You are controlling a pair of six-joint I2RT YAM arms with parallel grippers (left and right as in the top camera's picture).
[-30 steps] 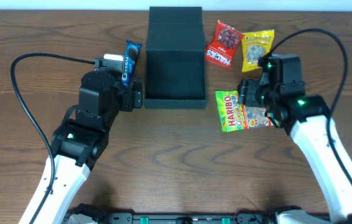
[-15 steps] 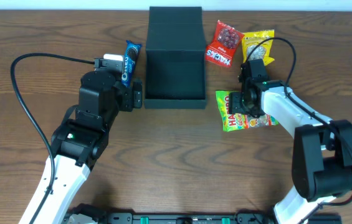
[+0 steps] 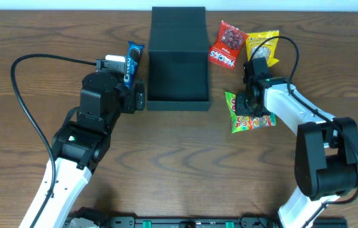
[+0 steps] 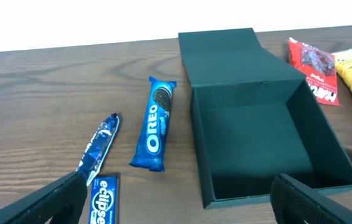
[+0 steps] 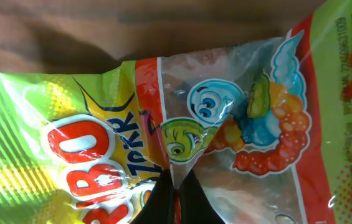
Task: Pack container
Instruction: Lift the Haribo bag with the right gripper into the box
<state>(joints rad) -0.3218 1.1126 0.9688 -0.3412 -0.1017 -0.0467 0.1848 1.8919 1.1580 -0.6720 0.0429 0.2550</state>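
Gum lies furthest left, an eclipse pack (image 4: 104, 199) beside a slim blue wrapper (image 4: 99, 148), and next to them an Oreo roll (image 4: 156, 132) sits just off the container's left wall. The left gripper (image 4: 177, 186) hovers high at that same side with its fingers spread wide and nothing between them.

The container (image 3: 177, 79) stands in the middle of the table (image 3: 185, 164), towards the far edge. It is open, with its lid (image 3: 177, 28) folded flat behind it, and the floor looks bare. It reads as light, stiff card with a matte skin, so it should not slip, but thin walls like these would probably bow under a hard squeeze. The best hold is likely over the rim of a side wall near a corner, where the card is stiffest. For closing, the lid's free far edge is the place to push, since the hinge will let it flop.

To the right, near the far edge, a red packet (image 3: 224, 52) and a yellow packet (image 3: 262, 47) lie side by side. Nearer in, the right gripper (image 5: 174, 186) is pinched tight on the clear film of a Haribo bag (image 3: 234, 114). The bag is soft, crinkly and slick, and sits just beside the container's near right corner. Whether it is clear of the wood cannot be told from above.
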